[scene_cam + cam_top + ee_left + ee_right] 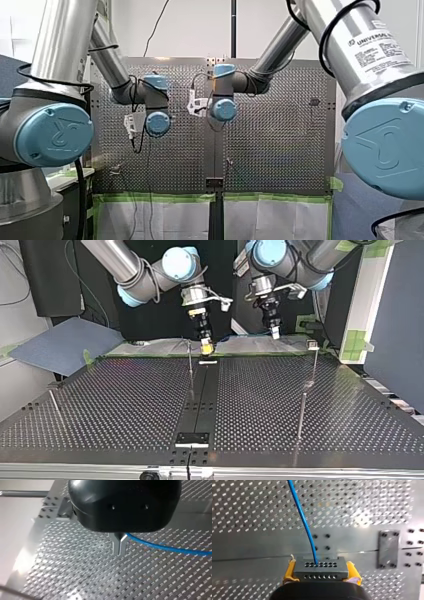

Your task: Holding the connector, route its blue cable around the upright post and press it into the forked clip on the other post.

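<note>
My right hand [320,565], yellow pads [289,571] clamped on the grey connector [320,571], hangs just beside the upright post [190,365]. The blue cable [303,522] likely wants light tension and a low sweep around that post. Whether my left hand [119,552] grips anything, I cannot tell.

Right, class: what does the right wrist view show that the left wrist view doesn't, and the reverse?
Only the right wrist view: the yellow pads of my right gripper clamped on the grey connector, with a screwed metal plate beside it. Only the left wrist view: my left gripper, black, its metal fingers shut on the blue cable. Both: that cable, running over the perforated table.
</note>
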Motion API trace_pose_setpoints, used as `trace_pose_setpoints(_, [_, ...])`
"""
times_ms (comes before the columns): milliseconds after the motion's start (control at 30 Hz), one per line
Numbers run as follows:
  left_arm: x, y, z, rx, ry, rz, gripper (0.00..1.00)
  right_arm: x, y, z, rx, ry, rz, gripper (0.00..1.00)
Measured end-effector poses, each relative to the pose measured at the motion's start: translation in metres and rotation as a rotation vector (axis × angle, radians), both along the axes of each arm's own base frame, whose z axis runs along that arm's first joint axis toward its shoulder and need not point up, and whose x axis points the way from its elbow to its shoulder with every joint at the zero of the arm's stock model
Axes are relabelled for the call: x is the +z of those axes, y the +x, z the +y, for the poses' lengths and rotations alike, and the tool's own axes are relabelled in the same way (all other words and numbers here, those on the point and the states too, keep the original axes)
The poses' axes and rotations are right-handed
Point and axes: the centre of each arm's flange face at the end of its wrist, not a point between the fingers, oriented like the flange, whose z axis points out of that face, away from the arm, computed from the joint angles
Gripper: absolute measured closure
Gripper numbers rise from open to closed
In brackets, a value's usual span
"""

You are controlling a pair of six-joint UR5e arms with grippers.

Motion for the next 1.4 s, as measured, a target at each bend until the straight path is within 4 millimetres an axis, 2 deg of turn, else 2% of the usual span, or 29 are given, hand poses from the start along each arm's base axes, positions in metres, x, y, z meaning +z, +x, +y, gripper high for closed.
trace_pose_setpoints(233, [0.043, 0.015, 0.009, 0.064, -0.056, -0.057, 1.0, 0.026, 0.01, -0.008, 0.019, -0.006, -0.002, 1.0])
trace_pose_setpoints(567, [0.102, 0.026, 0.023, 0.11, -0.104, -0.125, 1.0, 0.057, 0.021, -0.015, 0.044, -0.015, 0.001, 1.0])
trace_pose_setpoints(1000, [0.154, 0.031, 0.059, 0.136, -0.108, -0.176, 1.0, 0.103, 0.036, -0.024, 0.095, -0.032, -0.006, 1.0])
trace_pose_setpoints(1233, [0.201, 0.037, 0.08, 0.146, -0.118, -0.268, 1.0, 0.132, 0.041, -0.03, 0.109, -0.052, -0.025, 1.0])
trace_pose_setpoints(1400, [0.223, 0.042, 0.084, 0.137, -0.119, -0.302, 1.0, 0.153, 0.045, -0.034, 0.12, -0.07, -0.045, 1.0])
